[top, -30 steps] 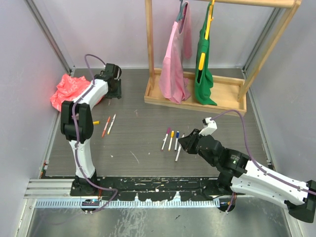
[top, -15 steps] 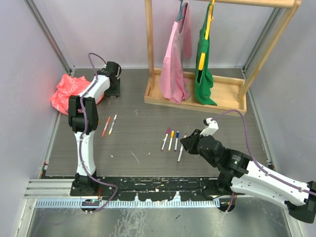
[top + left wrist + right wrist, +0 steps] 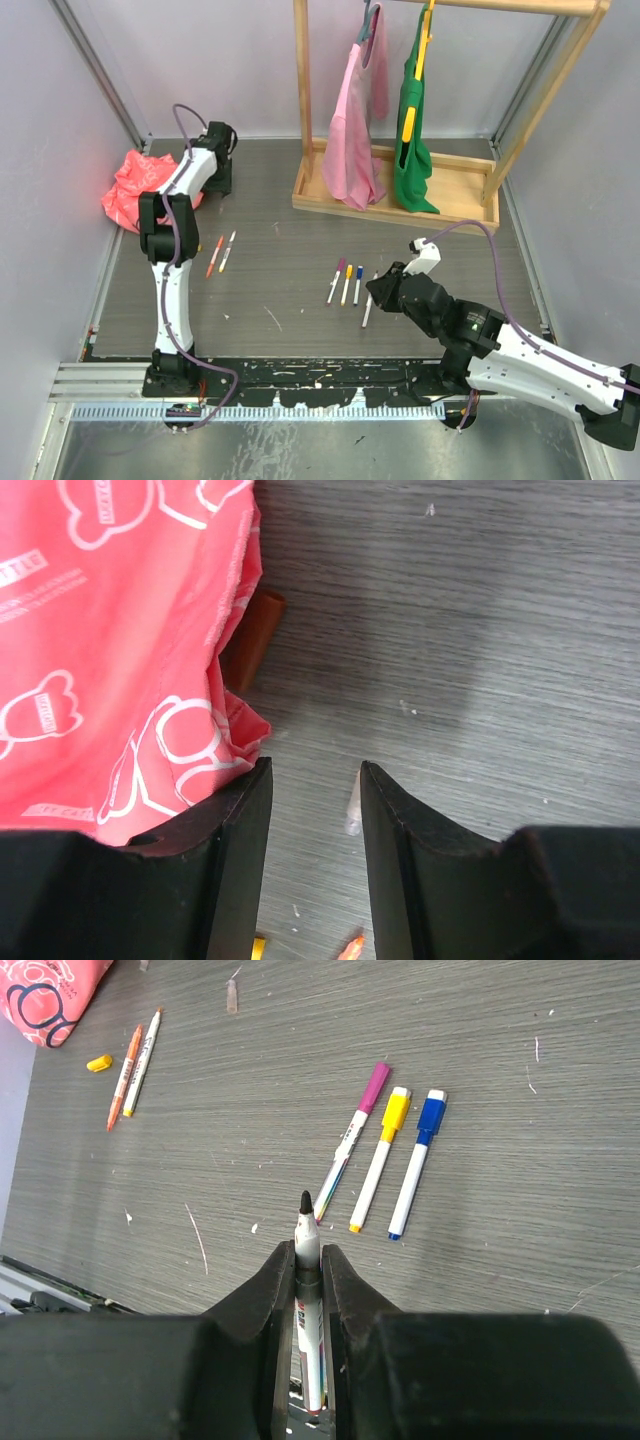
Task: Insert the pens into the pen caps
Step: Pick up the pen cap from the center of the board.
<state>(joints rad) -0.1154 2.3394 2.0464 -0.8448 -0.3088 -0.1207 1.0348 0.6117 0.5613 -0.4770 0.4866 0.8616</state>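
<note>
since a second ago your right arm has barely shifted. farther off, your left arm has pulled its elbow in and swung the left pincer (image 3: 315, 767) back toward the far left corner, by the pink bag (image 3: 110, 630).

on the desk (image 3: 290, 200), just beyond the right pincer (image 3: 308, 1250), three pens (image 3: 380, 1160) lie side by side, capped purple, yellow and blue. well to the left lie an orange pen (image 3: 125, 1077) and a white pen (image 3: 143, 1063), close together, with a loose yellow cap (image 3: 99, 1062) beside them. farther back a reddish-brown cap (image 3: 255, 640) pokes out from under the bag's edge, half hidden by it. a wooden rack (image 3: 395, 210) hung with a pink and a green garment stands at the far side.

your right pincer is pinching a black-tipped pen (image 3: 308, 1300), uncapped, tip pointing away. your left pincer stands partly spread with only bare desk between its fingers, one finger at the bag's edge.
</note>
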